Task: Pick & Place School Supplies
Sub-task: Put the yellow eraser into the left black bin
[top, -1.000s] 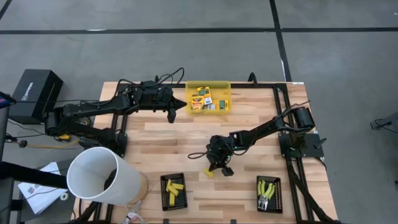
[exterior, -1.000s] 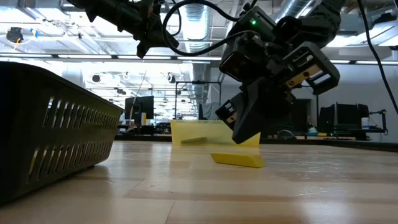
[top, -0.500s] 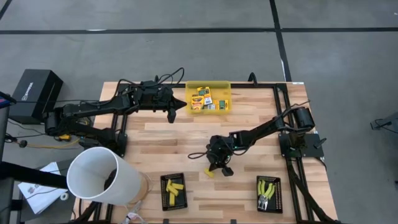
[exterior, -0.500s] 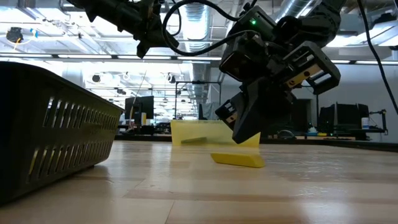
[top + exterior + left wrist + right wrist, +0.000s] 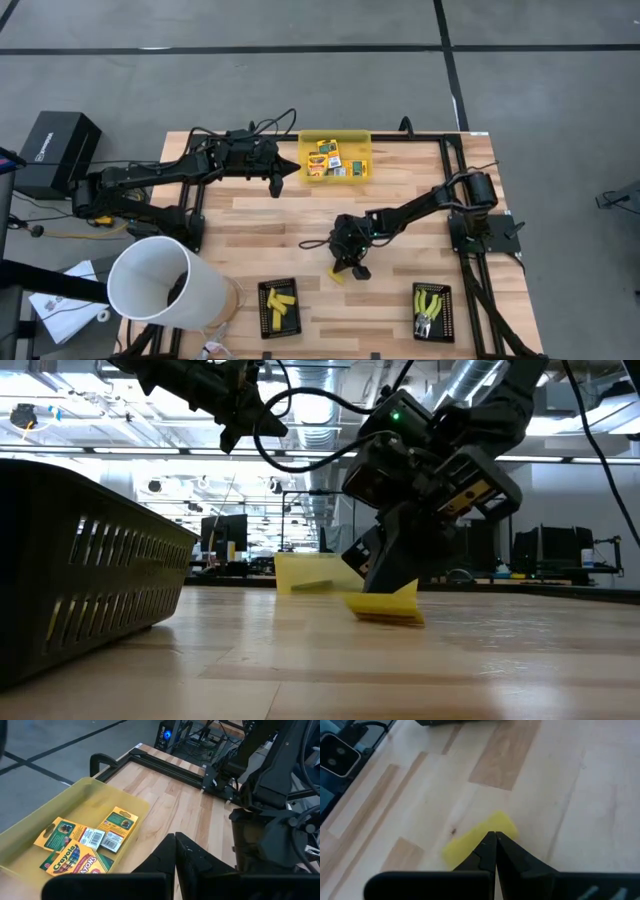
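Pressing its clenched tips onto the yellow stick (image 5: 472, 842) lying loose on the counter (image 5: 300, 235), the right claw (image 5: 349, 270) is seemingly nudging it; the left claw (image 5: 290, 168), clenched, is waiting beside the yellow bin (image 5: 335, 137).

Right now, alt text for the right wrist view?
The right hand, fingers shut, points down at a short yellow stick lying on the wooden table; its tips overlap the stick, but contact cannot be told from here.
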Controlling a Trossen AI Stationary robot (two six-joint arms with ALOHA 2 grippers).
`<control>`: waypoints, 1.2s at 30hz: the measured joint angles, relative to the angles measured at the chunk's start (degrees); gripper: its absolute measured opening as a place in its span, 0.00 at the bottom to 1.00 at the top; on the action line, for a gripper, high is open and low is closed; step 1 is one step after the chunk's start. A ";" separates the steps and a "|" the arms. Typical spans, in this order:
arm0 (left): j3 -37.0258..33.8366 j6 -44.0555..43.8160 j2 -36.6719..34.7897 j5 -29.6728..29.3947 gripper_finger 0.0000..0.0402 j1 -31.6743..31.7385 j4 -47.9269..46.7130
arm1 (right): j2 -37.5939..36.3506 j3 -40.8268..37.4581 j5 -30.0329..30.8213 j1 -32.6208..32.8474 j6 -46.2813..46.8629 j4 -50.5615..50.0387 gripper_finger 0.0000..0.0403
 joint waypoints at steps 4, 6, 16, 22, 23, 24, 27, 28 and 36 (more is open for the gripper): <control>0.00 0.01 -0.01 0.00 0.00 0.00 -0.05 | 0.28 0.14 -0.25 -0.15 -1.62 -1.15 0.00; 0.00 0.02 -0.01 0.00 0.00 0.01 -0.04 | 0.28 0.15 -0.51 -0.16 -1.81 -1.44 0.00; 0.00 0.02 -0.02 0.00 0.00 0.00 -0.11 | 0.50 0.00 -1.00 -1.99 -4.83 -3.81 0.00; 0.00 0.04 -0.02 0.00 0.00 0.02 -0.15 | 0.49 0.00 -1.94 -3.76 -4.94 -4.15 0.00; 0.00 0.04 0.00 0.00 0.00 0.00 -0.15 | 0.49 0.00 -1.94 -3.96 -4.97 -4.15 0.00; 0.00 0.04 -0.01 0.00 0.00 0.00 -0.15 | 0.49 0.00 -1.94 -4.20 -4.97 -4.15 0.00; 0.00 0.04 -0.02 0.00 0.00 0.00 -0.15 | 0.48 0.00 -1.50 -5.07 -4.98 -4.14 0.00; 0.00 0.03 -0.02 0.00 0.00 0.00 -0.15 | 0.48 0.00 -1.26 -5.63 -4.97 -4.13 0.00; 0.00 0.30 -0.02 0.00 0.00 0.00 -0.13 | -6.99 -0.10 0.59 -10.15 5.53 -3.71 0.00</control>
